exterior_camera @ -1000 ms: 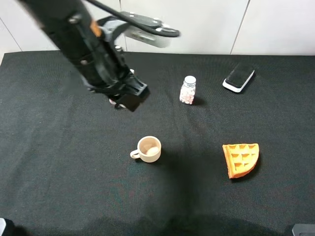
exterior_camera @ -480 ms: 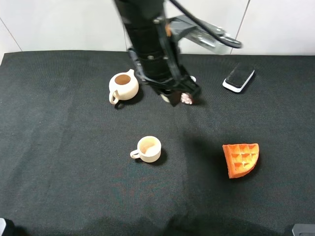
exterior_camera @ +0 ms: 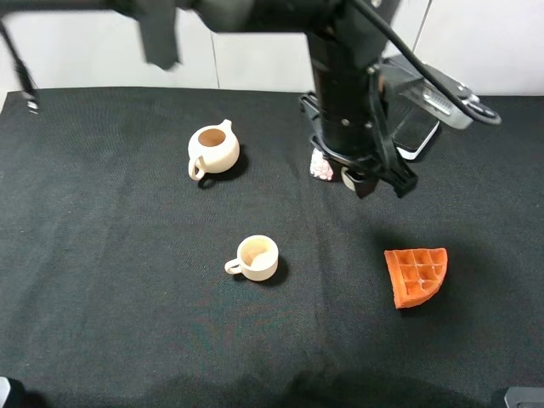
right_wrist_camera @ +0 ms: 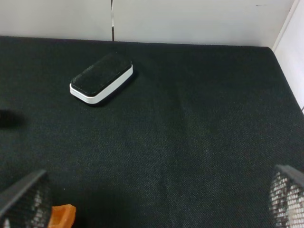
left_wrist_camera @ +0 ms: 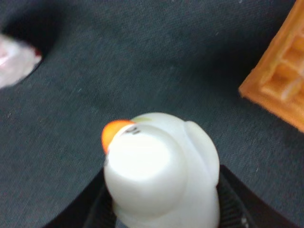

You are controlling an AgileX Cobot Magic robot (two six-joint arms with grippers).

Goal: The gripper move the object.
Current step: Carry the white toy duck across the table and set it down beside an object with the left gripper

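While the object (left_wrist_camera: 156,171) is clamped between the jaws of the left end effector (exterior_camera: 376,178), it is held above the black worktop (exterior_camera: 102,280). The pick-up is therefore judged done, and the set-down is judged left to do. Nearest the front, the cream cup (exterior_camera: 257,257) and the orange waffle piece (exterior_camera: 416,275) are seen well apart on the cloth, and neither is touched. Farther back, the left end effector is found across the middle, over bare cloth between the waffle piece and the small bottle (exterior_camera: 321,168), which is partly hidden by the arm. The cream teapot (exterior_camera: 212,150) is seen off to the left with its mouth uncovered. At the far edge a black-and-white device (right_wrist_camera: 101,77) is laid flat. The right end effector (right_wrist_camera: 156,197) is held with its fingers wide apart and nothing between them. Where the object is to be put down cannot be told.
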